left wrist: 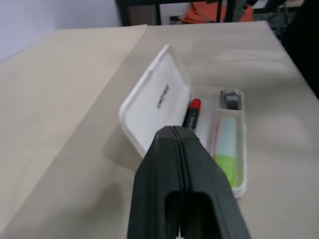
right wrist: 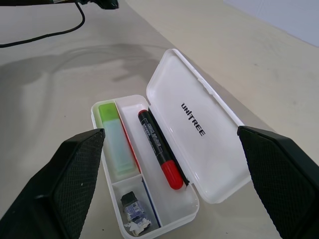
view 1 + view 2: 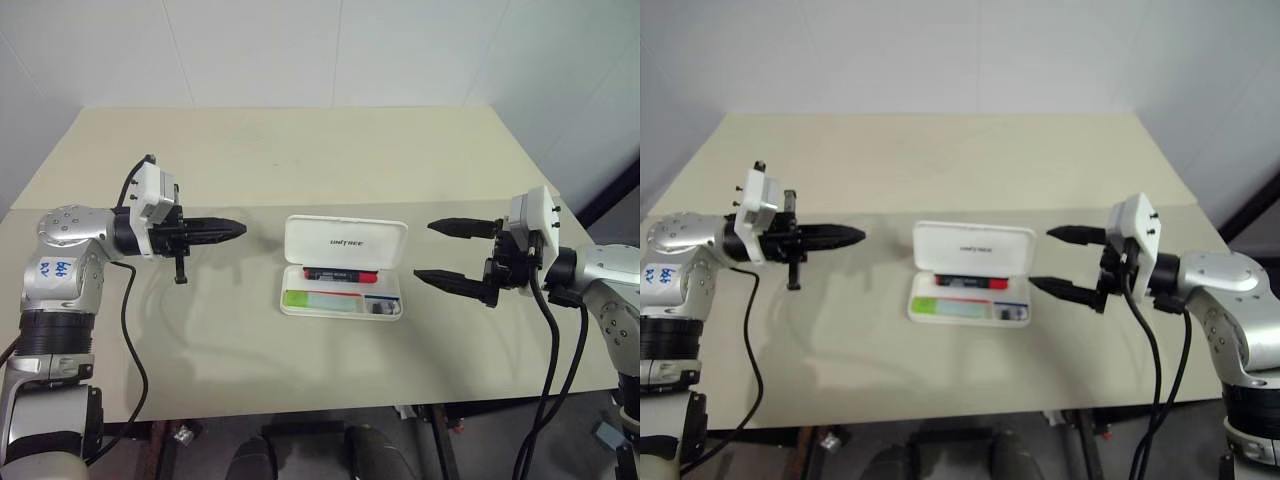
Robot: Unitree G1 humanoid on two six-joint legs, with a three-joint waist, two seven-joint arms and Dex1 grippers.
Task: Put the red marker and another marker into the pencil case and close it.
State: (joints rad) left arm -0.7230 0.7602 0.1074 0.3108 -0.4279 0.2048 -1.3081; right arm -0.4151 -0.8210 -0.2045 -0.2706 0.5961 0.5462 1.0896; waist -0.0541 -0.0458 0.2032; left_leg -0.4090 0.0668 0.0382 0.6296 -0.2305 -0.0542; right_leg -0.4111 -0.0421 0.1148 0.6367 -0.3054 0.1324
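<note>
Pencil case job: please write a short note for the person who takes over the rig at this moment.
Left gripper: shut, empty, hanging to the left of the case.
Right gripper: open, empty, hanging to the right of the case.
Pencil case: in the middle of the table, lid standing open.
Red marker: lying inside, along the hinge side.
Green highlighter: inside, in the front compartment.
A small dark thing lies in the end compartment.
Done: both markers are in.
Left: close the lid.

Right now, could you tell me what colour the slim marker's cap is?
Red; the red marker shows best in the right wrist view.
</note>
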